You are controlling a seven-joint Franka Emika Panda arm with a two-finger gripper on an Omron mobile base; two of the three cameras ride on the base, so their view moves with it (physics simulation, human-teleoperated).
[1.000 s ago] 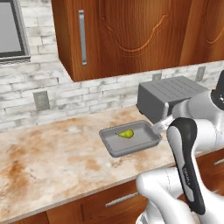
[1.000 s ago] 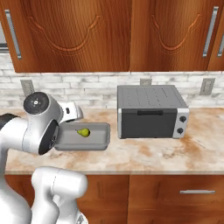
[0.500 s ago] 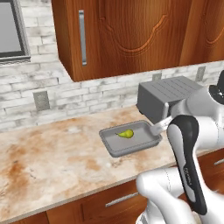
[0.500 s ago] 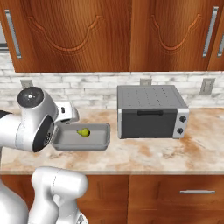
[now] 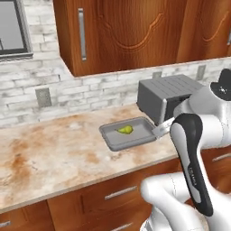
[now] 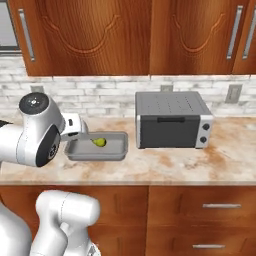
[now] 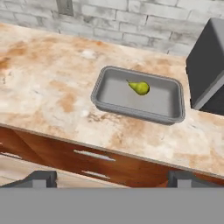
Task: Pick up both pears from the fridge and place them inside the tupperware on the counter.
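One pear [image 7: 140,87] is being shown lying in the tupperware [image 7: 109,106]; the gripper [image 7: 111,178] is being held wide open, empty.

Toaster oven [image 7: 209,65] just beside tupperware [image 7: 105,83]; bare counter [image 7: 48,78] on its other side.

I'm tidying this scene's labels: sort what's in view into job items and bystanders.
Job items: pear lying in the tupperware; counter; open, empty gripper.
Bystanders: toaster oven; wall outlet; upper cabinets; drawers.
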